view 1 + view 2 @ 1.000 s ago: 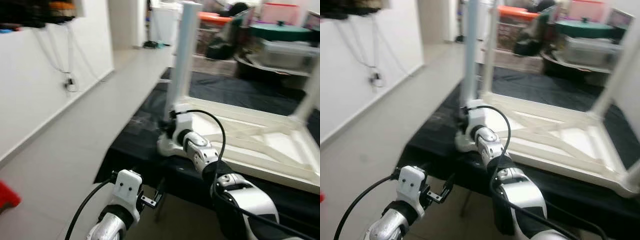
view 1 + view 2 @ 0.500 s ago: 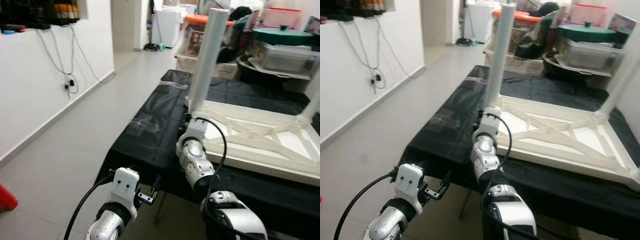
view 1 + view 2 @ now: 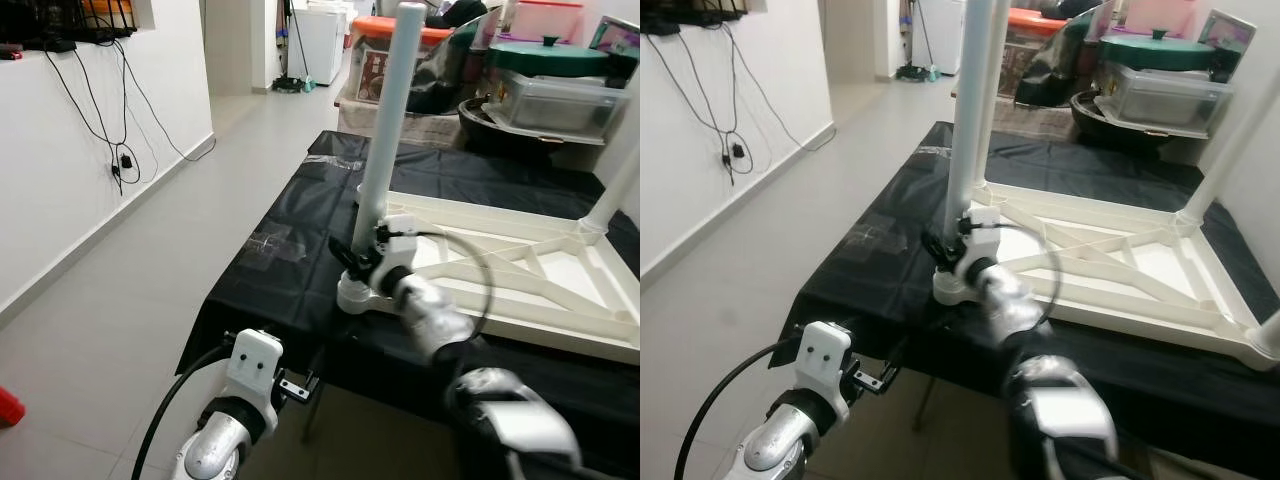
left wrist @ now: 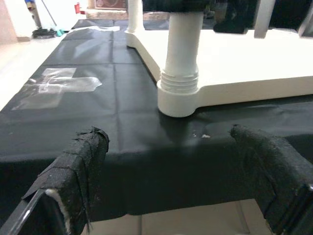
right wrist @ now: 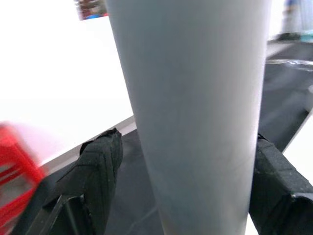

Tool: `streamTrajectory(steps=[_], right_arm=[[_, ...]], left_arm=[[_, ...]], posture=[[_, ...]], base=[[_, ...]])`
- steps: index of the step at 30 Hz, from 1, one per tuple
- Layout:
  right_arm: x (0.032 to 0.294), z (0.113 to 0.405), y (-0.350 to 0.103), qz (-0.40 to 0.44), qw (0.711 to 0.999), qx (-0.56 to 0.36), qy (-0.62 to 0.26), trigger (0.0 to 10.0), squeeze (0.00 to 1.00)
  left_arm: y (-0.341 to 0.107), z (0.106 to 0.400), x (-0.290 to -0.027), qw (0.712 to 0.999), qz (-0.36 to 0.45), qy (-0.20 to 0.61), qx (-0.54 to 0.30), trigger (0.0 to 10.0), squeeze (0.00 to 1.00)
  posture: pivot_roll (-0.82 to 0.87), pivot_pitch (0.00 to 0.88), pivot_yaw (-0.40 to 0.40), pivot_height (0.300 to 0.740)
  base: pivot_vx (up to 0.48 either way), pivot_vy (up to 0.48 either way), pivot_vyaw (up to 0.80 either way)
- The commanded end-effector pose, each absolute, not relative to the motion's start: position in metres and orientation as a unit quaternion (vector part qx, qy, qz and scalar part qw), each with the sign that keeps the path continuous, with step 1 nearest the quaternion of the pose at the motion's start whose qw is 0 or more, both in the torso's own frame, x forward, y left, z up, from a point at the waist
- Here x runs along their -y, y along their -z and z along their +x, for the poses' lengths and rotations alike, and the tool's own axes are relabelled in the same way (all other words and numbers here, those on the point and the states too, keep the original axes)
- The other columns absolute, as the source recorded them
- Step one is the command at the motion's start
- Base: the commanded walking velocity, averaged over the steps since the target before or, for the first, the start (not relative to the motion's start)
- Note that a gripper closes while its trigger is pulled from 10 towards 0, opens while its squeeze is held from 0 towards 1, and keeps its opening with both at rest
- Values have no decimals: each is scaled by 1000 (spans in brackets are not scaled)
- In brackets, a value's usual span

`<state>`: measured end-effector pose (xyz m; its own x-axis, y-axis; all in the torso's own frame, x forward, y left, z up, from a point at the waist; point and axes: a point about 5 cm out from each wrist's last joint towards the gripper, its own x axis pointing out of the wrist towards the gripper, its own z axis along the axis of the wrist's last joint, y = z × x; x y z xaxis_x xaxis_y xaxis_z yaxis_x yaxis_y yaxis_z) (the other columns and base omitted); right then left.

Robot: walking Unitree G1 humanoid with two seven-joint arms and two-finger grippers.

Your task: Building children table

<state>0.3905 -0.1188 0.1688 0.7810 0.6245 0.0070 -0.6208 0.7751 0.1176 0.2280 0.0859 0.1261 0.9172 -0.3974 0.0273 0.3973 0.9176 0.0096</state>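
We see the white children's table (image 3: 520,290) lying upside down on a black cloth (image 3: 290,260) across the centre and right of the head views, its near-left leg (image 3: 385,120) standing upright at centre frame. Our right gripper (image 3: 358,262) sits low on that leg just above its socket, and in the right wrist view the grey-white tube runs between the two black fingers (image 5: 100,171), one on each side; they stand open around it, with a gap between the left finger and the tube. Our left gripper (image 3: 300,385) hangs at the bottom left, below the cloth's front edge, its jaws spread wide with nothing between them, pointing at the leg's base (image 4: 180,93).
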Motion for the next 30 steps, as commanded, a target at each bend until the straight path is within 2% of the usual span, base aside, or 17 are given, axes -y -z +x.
streamTrajectory(steps=[1, 4, 12, 13, 16, 18, 19, 21, 24, 25, 27, 28, 29, 30], right_arm=[[96, 385, -163, 29, 907, -50, -416, 10000, 0], [82, 377, -158, -19, 853, -92, -513, 10000, 0], [66, 376, -162, -12, 838, -98, -537, 10000, 0], [64, 378, -162, -8, 850, -96, -517, 0, 0], [63, 380, -162, -4, 863, -94, -496, 0, 0], [70, 386, -163, -23, 898, -76, -433, 0, 0], [70, 386, -163, -23, 898, -76, -433, 0, 0], [83, 392, -160, -25, 938, -67, -340, 0, 0], [90, 395, -159, -22, 953, -65, -294, 0, 0], [102, 398, -156, -12, 975, -64, -214, 0, 0], [102, 398, -156, -12, 975, -64, -214, 0, 0], [118, 399, -152, 3, 992, -63, -109, 0, 0], [118, 399, -152, 3, 992, -63, -109, 0, 0], [133, 397, -146, 14, 998, -63, -8, 0, 0]], left_arm=[[-123, 228, -85, 979, 5, 204, 11, 10000, 0], [-122, 228, -84, 979, 4, 205, 10, 10000, 0], [-120, 224, -82, 979, 6, 205, 9, 10000, 0], [-119, 222, -82, 979, 7, 206, 8, 10000, 0], [-117, 220, -82, 978, 7, 206, 7, 10000, 0], [-116, 220, -81, 978, 6, 207, 4, 10000, 0], [-116, 220, -81, 978, 6, 207, 4, 10000, 0], [-115, 220, -81, 978, 5, 208, 3, 10000, 0], [-115, 221, -81, 978, 4, 208, 2, 10000, 0], [-115, 221, -81, 978, 4, 208, 3, 10000, 0], [-115, 221, -81, 978, 4, 208, 3, 10000, 0], [-115, 222, -82, 978, 4, 208, 3, 10000, 0], [-115, 222, -82, 978, 4, 208, 3, 10000, 0], [-115, 223, -82, 978, 5, 209, 2, 10000, 0]], posture=[[76, 0, -91, 740], [100, 0, -111, 740], [125, 0, -127, 740], [119, 0, -123, 740], [119, 0, -123, 740], [108, 0, -120, 740], [108, 0, -120, 740], [102, 0, -116, 740], [101, 0, -116, 740], [97, 0, -113, 740], [97, 0, -113, 740], [84, 0, -100, 740], [84, 0, -100, 740], [78, 0, -100, 740]], base=[[0, 0, 0], [0, 0, 0], [0, 0, 0], [0, 0, 0], [0, 0, 0], [0, 0, 0], [0, 0, 0], [0, 0, 0], [0, 0, 0], [0, 0, 0], [0, 0, 0], [0, 0, 0], [0, 0, 0], [0, 0, 0]])
